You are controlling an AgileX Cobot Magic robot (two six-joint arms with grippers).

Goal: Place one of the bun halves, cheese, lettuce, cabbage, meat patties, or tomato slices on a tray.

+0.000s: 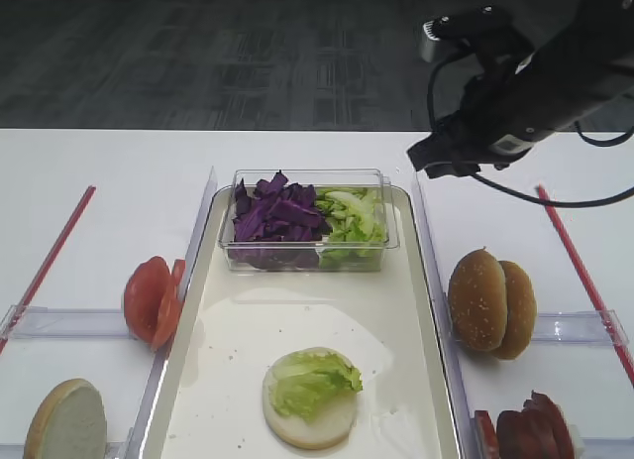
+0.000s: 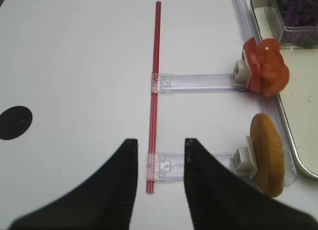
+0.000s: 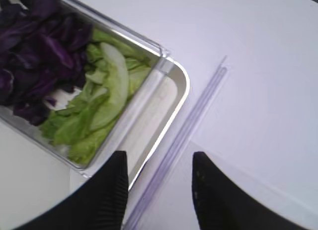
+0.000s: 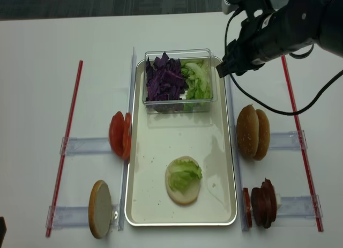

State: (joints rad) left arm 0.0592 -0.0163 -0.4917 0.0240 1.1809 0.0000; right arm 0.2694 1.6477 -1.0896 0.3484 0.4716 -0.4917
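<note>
Exterior high: we see the right pincer [image 1: 428,158] above the tray [image 1: 396,380] corner; bun half [image 1: 309,414] with lettuce [image 1: 312,378] on it.
Right wrist: jaws apart, empty, beside the clear box [image 3: 149,98].
Left wrist: left pincer [image 2: 160,155] apart, empty, over the desk [image 2: 74,66].

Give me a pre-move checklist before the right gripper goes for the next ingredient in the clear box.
1. Right gripper open and empty: ok.
2. Right gripper over the clear box: not ok, it hangs past the box's right corner.
3. Cabbage and loose lettuce reachable in the box: ok.
4. Bun half on the tray, lettuce leaf on it: ok.
5. Left gripper away from the tray: ok.
</note>
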